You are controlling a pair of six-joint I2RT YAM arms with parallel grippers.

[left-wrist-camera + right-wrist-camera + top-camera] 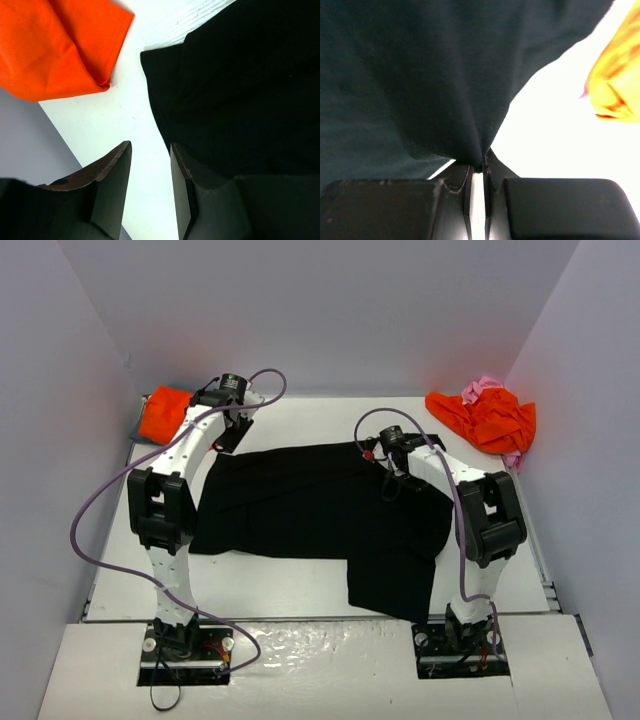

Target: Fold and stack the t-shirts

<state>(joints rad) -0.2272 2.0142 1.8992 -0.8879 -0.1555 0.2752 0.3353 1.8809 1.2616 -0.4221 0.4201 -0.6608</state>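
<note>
Two grippers sit at the far edge of the black shirt (320, 510), which is spread flat in the middle of the counter (290, 585). I see the right gripper (479, 167) pinched tight on a bunched fold of it. The left gripper (150, 150) is partly open, holding nothing, above bare counter at the shirt's corner. An orange shirt (163, 415) lies far left.

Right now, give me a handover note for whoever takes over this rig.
The left tool is open, empty, over bare table by the black t-shirt's far left corner.
The right tool is shut on that shirt near its far edge.
It lies spread mid-table, its far sleeve being folded in.
Done: the folded orange t-shirt, far left.
Left: fold the black one, then the crumpled orange t-shirt and pink t-shirt heaped far right; stack all.
</note>
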